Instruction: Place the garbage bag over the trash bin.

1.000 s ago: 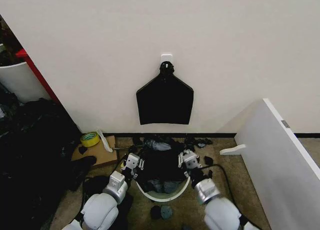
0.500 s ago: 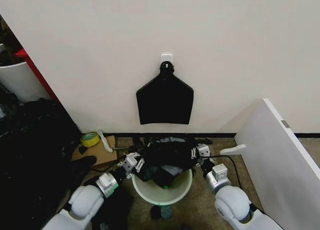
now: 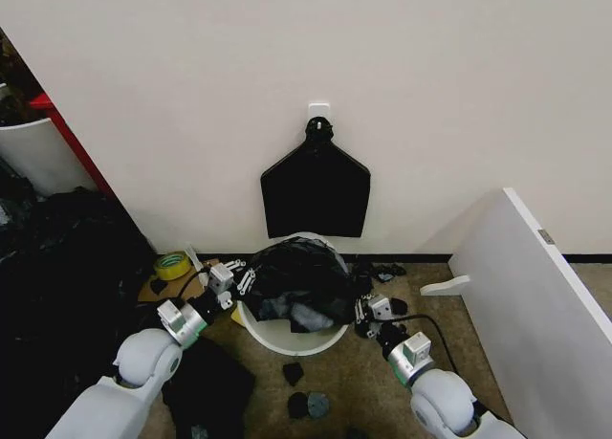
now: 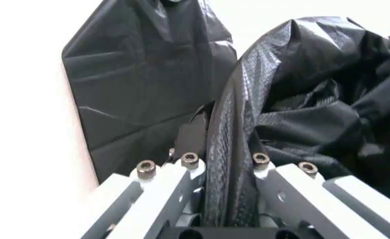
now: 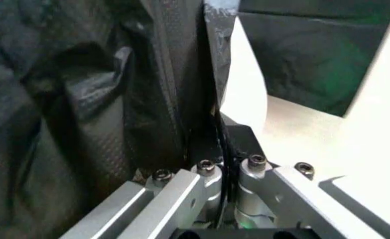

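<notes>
Grippers pull the garbage bag over the tipped trash bin by the wall — left gripper and right gripper each pinch bag plastic tight, one on each side.

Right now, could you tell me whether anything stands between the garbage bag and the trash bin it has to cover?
Nothing visible does: both grippers hold the garbage bag directly over the trash bin.
</notes>
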`<state>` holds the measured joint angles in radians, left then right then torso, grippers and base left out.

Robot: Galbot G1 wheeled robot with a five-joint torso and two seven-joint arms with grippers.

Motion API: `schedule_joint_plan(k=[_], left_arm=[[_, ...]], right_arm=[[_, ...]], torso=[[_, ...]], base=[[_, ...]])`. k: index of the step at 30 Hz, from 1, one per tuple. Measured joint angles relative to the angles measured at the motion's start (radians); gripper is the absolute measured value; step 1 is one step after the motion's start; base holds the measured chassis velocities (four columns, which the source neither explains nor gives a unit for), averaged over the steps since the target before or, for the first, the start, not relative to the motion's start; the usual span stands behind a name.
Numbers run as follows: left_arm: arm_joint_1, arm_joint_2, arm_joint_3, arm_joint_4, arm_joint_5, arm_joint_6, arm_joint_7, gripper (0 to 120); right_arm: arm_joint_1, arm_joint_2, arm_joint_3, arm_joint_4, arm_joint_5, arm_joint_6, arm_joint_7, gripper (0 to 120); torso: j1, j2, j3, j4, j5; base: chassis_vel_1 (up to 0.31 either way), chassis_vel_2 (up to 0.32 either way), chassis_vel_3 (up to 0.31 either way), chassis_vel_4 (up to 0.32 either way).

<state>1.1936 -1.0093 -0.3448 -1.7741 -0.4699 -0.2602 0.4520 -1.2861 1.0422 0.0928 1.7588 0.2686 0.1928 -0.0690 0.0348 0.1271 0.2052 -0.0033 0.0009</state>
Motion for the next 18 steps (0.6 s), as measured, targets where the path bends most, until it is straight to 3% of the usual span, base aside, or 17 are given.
schedule_joint_plan(k=[3,5,9,14,16,18], left_arm=[[-0.005,-0.006,0.001,0.004,-0.001,0.005,-0.001,4],[-0.011,-0.016,0.004,0.012,0.001,0.019,-0.017,4],[-0.01,-0.022,0.006,0.018,0.02,0.028,-0.031,4],[-0.007,-0.028,0.015,0.019,0.041,0.039,-0.061,4],[-0.008,-0.03,0.016,0.017,0.043,0.048,-0.088,4],[-0.01,-0.033,0.016,0.012,0.041,0.062,-0.123,4]], right_arm=[[0.005,0.003,0.009,-0.023,-0.001,0.03,-0.042,5],[0.015,0.008,0.045,-0.078,0.006,0.14,-0.177,19],[0.021,0.009,0.083,-0.097,-0.006,0.228,-0.241,30],[0.022,0.014,0.113,-0.06,-0.067,0.162,-0.095,49],[0.006,0.003,0.097,-0.015,-0.005,0.097,0.007,57],[-0.015,-0.011,0.09,0.015,0.061,0.088,0.002,66]], torso=[[0.0,0.0,0.0,0.0,-0.0002],[0.0,0.0,0.0,0.0001,0.0002],[0.0,0.0,0.0,0.0,0.0],[0.0,0.0,0.0,0.0002,-0.0004],[0.0,0.0,0.0,-0.0002,-0.0004],[0.0,0.0,0.0,0.0,-0.0001]], base=[[0.0,0.0,0.0,0.0],[0.0,0.0,0.0,0.0],[0.0,0.0,0.0,0.0],[0.0,0.0,0.0,0.0],[0.0,0.0,0.0,0.0],[0.0,0.0,0.0,0.0]])
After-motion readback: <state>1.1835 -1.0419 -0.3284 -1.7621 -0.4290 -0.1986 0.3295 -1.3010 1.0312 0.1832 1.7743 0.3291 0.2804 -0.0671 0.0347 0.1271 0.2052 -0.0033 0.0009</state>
